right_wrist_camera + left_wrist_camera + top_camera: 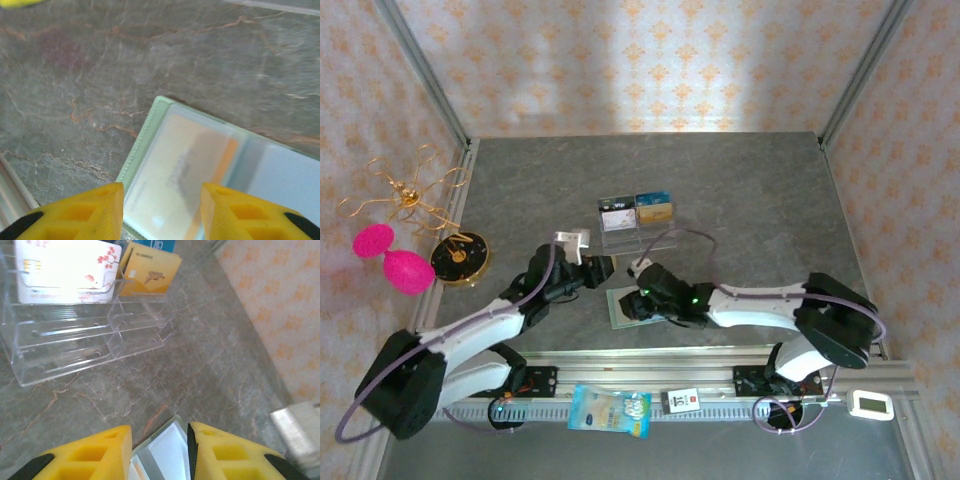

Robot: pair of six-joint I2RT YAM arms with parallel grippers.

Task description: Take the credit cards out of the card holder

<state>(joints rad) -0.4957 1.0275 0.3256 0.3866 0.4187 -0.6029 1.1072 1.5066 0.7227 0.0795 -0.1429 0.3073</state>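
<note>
The sage-green card holder [623, 306] lies open and flat on the grey table between both arms. In the right wrist view its clear pocket [200, 165] holds a pale credit card [175, 175] with an orange edge. My right gripper [162, 192] hovers open over that pocket, fingers on either side and nothing between them. My left gripper [160, 432] is open well above the table, short of the holder's far corner [170, 450], which shows in the gap. A whitish credit card [65, 270] and a gold one [150, 275] stand in the clear acrylic rack [90, 335].
The rack [638, 228] stands just beyond the holder, a blue card [157, 245] behind the gold one. A metal block [572, 242] sits by the left wrist. A gold wire ornament [410, 190], pink shapes [395, 258] and a black dish [460, 258] are at the left.
</note>
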